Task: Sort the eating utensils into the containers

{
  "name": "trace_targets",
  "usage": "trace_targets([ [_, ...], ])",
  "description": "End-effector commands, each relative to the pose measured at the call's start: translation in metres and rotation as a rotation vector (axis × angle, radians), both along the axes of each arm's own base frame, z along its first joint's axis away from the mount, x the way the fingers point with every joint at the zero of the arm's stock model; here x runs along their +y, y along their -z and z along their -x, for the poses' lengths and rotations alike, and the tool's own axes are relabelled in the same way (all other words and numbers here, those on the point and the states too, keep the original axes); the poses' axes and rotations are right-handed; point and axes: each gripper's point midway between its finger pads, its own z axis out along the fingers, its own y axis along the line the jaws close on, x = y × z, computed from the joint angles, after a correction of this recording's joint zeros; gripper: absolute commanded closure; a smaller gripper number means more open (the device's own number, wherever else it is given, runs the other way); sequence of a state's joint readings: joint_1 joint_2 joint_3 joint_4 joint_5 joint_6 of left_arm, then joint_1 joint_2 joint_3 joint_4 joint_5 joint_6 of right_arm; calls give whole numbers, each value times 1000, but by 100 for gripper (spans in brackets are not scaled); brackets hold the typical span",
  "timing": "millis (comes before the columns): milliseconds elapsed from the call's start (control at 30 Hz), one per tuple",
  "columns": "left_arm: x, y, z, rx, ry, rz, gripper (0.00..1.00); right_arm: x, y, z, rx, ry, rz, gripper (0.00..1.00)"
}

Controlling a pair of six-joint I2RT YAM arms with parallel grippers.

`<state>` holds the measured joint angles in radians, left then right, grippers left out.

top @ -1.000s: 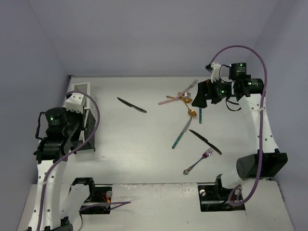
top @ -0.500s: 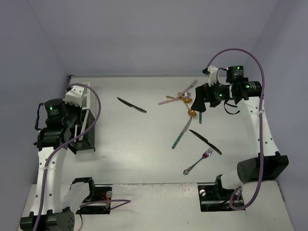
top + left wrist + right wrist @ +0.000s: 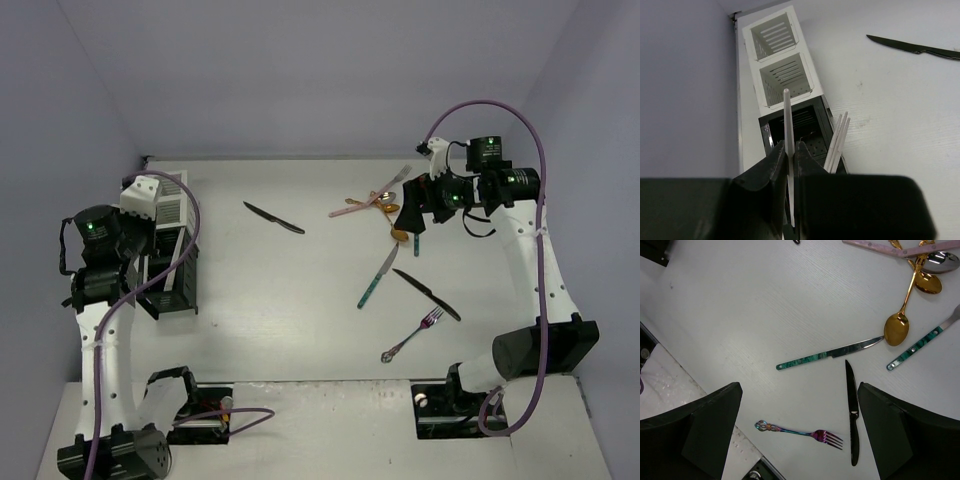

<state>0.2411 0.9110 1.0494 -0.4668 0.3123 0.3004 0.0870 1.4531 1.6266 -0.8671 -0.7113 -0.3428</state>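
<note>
One white chopstick (image 3: 787, 117) is grasped in the clenched left jaws, its long axis running straight out of them over the black caddy (image 3: 766, 134). More chopsticks (image 3: 837, 142) lean in a compartment beside it. Rightward, on the worktop (image 3: 765, 300), the teal-handled knife (image 3: 830, 355) and gold spoon (image 3: 896, 329) lie below the released right jaws, the nearer arm for them.

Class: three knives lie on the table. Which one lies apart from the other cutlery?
The black knife left of centre, alone. The second black knife and the teal-handled knife lie among the right-hand cluster.
</note>
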Motion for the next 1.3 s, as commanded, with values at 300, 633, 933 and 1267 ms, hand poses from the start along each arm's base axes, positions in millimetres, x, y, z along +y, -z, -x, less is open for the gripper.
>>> trace_targets([
  [300, -23, -17, -13, -172, 135, 218, 66, -1, 15, -2, -11, -22, 49, 0],
  [633, -26, -35, 1, -159, 143, 193, 44, -24, 70, 3, 85, 22, 226, 15],
  [933, -27, -62, 14, -165, 180, 75, 29, -48, 138, 14, 245, 69, 518, 38],
  [1267, -34, -55, 25, -147, 225, 36, 27, -81, 168, 79, 312, -152, 706, 53],
])
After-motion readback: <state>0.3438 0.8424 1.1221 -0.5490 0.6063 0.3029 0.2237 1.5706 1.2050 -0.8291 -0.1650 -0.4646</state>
